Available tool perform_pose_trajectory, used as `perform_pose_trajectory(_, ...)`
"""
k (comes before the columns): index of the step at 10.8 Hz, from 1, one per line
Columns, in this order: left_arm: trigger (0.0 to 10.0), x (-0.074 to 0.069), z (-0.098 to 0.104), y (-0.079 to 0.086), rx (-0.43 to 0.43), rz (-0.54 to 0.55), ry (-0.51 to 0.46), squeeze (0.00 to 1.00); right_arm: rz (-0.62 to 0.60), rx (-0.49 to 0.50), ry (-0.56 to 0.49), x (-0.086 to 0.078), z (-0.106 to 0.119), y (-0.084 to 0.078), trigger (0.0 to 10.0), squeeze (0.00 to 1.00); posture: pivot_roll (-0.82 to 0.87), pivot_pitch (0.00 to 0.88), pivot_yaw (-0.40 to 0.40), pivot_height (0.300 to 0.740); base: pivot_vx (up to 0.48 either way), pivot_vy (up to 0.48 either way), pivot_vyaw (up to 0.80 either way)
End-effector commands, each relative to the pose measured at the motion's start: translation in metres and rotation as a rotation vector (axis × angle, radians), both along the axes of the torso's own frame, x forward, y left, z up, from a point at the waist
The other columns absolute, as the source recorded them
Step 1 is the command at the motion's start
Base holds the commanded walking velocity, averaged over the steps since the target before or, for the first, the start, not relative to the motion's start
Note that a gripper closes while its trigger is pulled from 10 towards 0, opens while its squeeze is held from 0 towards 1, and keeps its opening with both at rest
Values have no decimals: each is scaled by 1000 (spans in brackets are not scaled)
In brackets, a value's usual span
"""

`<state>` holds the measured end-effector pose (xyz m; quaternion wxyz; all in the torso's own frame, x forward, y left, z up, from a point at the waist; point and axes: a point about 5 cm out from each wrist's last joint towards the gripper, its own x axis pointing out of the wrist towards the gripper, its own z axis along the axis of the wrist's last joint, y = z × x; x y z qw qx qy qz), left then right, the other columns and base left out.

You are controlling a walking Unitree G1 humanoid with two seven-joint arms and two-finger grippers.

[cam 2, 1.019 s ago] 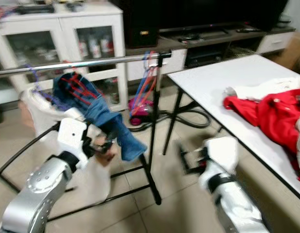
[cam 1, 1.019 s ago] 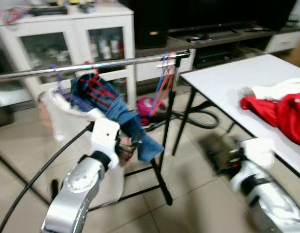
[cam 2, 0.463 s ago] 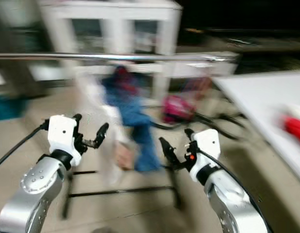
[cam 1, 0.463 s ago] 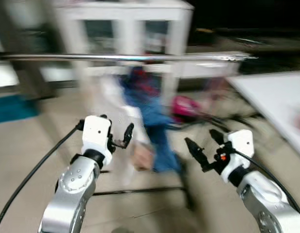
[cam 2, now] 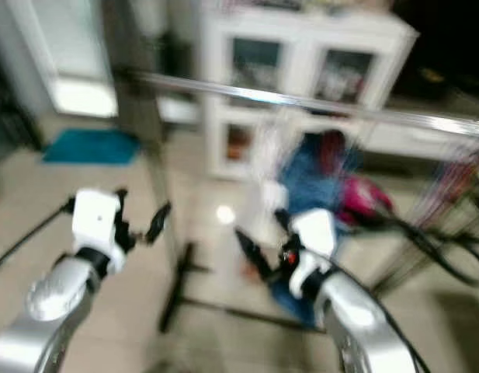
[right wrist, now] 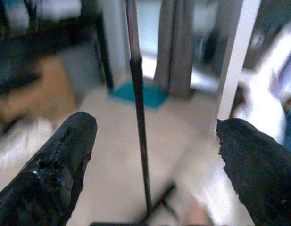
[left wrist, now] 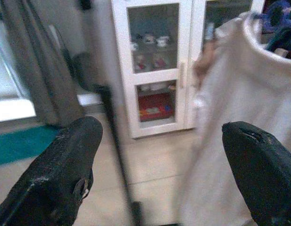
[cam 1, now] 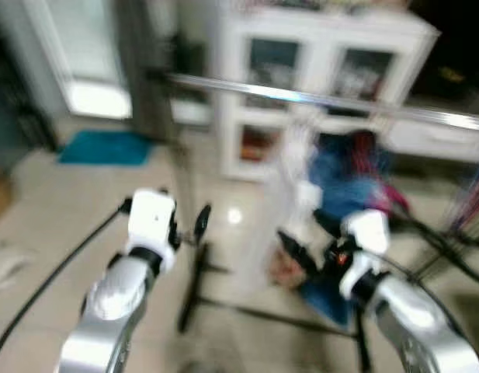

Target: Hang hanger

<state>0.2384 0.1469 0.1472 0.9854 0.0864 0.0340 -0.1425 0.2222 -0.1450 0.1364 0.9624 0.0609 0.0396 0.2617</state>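
Note:
A silver clothes rail (cam 1: pixel 317 97) runs across the view on a black rack. A blue garment (cam 1: pixel 348 167) and a white garment (cam 1: pixel 293 179) hang from it, both blurred. Thin red and blue hangers (cam 2: pixel 449 186) dangle near the rail's right end. My left gripper (cam 1: pixel 185 210) is raised in front of the rack's left post (cam 1: pixel 194 256), open and empty. My right gripper (cam 1: pixel 305 237) is open and empty too, low in front of the hanging garments. In the left wrist view the white garment (left wrist: pixel 230 94) is close beyond the open fingers (left wrist: pixel 65 174).
A white glass-door cabinet (cam 1: pixel 301 47) stands behind the rack. A teal mat (cam 1: pixel 107 148) lies on the tiled floor at the left by a bright doorway. A black cable (cam 1: pixel 53 272) trails from my left arm. The rack's black foot bars (cam 1: pixel 270 315) cross the floor.
The whole view has swung left, so the table has left the picture and the rack's left post and a doorway appear. Both grippers stay raised and open.

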Motion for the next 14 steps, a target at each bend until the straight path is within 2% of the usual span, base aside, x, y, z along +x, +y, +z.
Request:
perform_pose_trajectory(1, 10000, 0, 4, -2, 16, -15, -17, 0, -24, 18, -24, -1, 5, -4, 10000, 1000, 158, 0, -35, 740, 0, 0, 0)
perform_pose_trajectory(2, 10000, 6, 4, -2, 42, -3, -11, 0, -95, 39, -69, -2, 14, -13, 10000, 1000, 144, 0, -31, 740, 0, -480, 0)
perform_pose_trajectory(3, 10000, 8, 4, -2, 51, -5, -14, 0, -114, 37, -76, -1, 16, -15, 10000, 1000, 137, 0, -29, 740, 0, -480, 0)
perform_pose_trajectory(5, 10000, 13, 6, -11, -26, -36, 6, 0, -229, 2, 12, 3, 3, -22, 10000, 1000, 124, 0, -16, 740, 0, 0, 0)
perform_pose_trajectory(6, 10000, 15, 2, -13, -35, -44, 20, 0, -291, -61, 48, 2, -8, -25, 10000, 1000, 119, 0, -12, 740, 0, 0, 0)
perform_pose_trajectory(8, 10000, 18, 3, -17, -62, -61, 10, 0, -399, -51, -20, 10, 2, -29, 10000, 1000, 116, 0, -17, 740, 146, 0, 0)
perform_pose_trajectory(10, 10000, 18, 4, -20, -57, -82, 7, 0, -419, -15, -36, 18, 8, -25, 10000, 1000, 119, 0, -23, 740, 313, 0, -400)
perform_pose_trajectory(12, 10000, 15, 1, -22, -57, -100, 11, 0, -374, -15, -48, 26, 10, -17, 10000, 996, 128, 0, -32, 740, 328, 0, -800)
perform_pose_trajectory(14, 10000, 11, 0, -19, -37, -108, 12, 0, -314, -2, -60, 32, 10, -7, 10000, 675, 134, 0, -37, 740, 328, 0, 0)
